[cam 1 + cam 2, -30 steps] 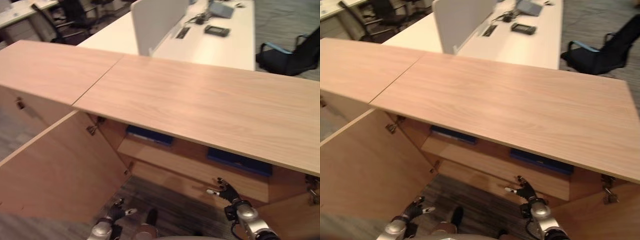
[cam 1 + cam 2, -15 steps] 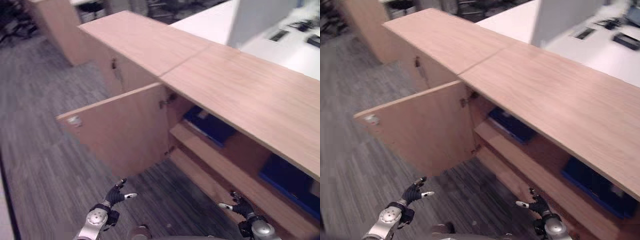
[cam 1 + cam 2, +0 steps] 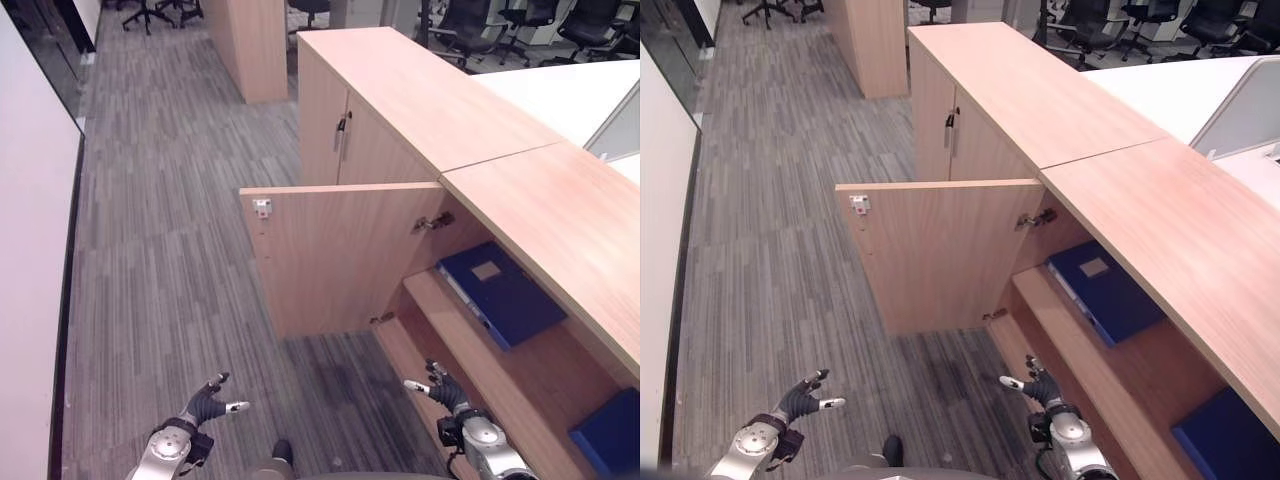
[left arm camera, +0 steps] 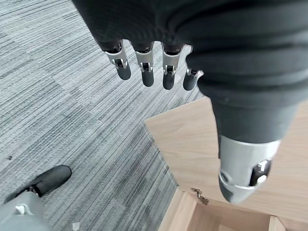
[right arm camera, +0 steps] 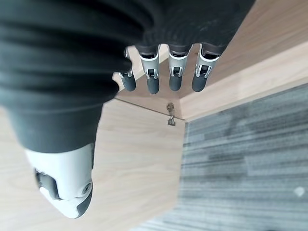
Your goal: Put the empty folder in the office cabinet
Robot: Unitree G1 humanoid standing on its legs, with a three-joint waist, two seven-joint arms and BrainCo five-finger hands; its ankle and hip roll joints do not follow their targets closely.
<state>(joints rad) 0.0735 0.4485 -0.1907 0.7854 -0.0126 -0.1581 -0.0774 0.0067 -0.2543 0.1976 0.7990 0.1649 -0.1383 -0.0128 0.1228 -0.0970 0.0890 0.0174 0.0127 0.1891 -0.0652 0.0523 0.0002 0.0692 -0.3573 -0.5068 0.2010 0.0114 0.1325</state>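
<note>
The wooden office cabinet runs along the right, with its door swung open toward the aisle. A blue folder lies flat on the upper shelf inside. A second blue folder lies further along the shelf at the lower right. My left hand hangs low over the carpet, open and holding nothing. My right hand is open too, low in front of the cabinet's lower shelf. The right wrist view has its straight fingers toward the inner wood and a hinge.
A closed cabinet section adjoins the open one. Another wooden unit stands far down the aisle, with office chairs behind. A white wall bounds the left. Grey carpet lies between wall and cabinet.
The whole picture has swung, so the camera moved: the cabinet now sits at the right with the aisle in view. Both hands stay low, open and empty.
</note>
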